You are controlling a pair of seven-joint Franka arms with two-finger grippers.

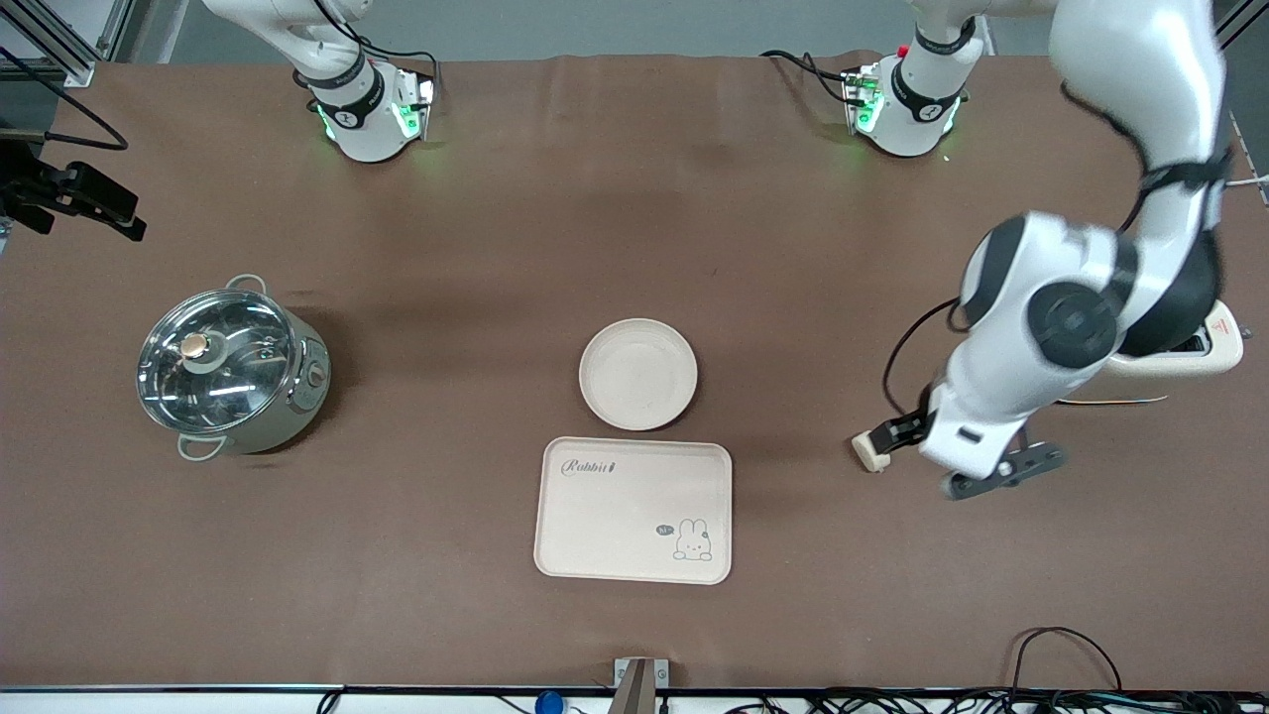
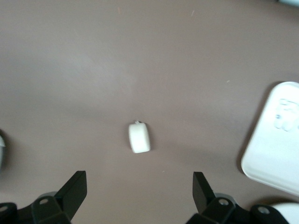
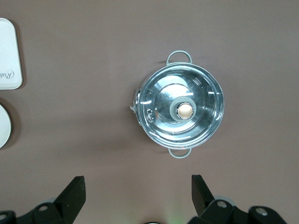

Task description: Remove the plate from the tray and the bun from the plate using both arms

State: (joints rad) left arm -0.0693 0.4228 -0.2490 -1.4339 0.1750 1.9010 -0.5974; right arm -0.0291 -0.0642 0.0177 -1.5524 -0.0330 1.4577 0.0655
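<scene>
bun [image 2: 139, 137] free on the desk toward the left arm's end, under the wide left gripper [image 2: 139, 193] | plate [image 1: 637, 374] off the tray [image 1: 633, 509], just beside its edge | right gripper [image 3: 138, 196] wide over the pot [image 3: 180, 110], waiting | task looks complete

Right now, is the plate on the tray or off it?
Off. The plate sits empty on the table, just farther from the front camera than the tray.

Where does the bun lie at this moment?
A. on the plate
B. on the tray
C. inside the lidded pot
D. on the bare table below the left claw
D: the bun lies on the brown table, under the open left claw, apart from plate and tray.
</scene>
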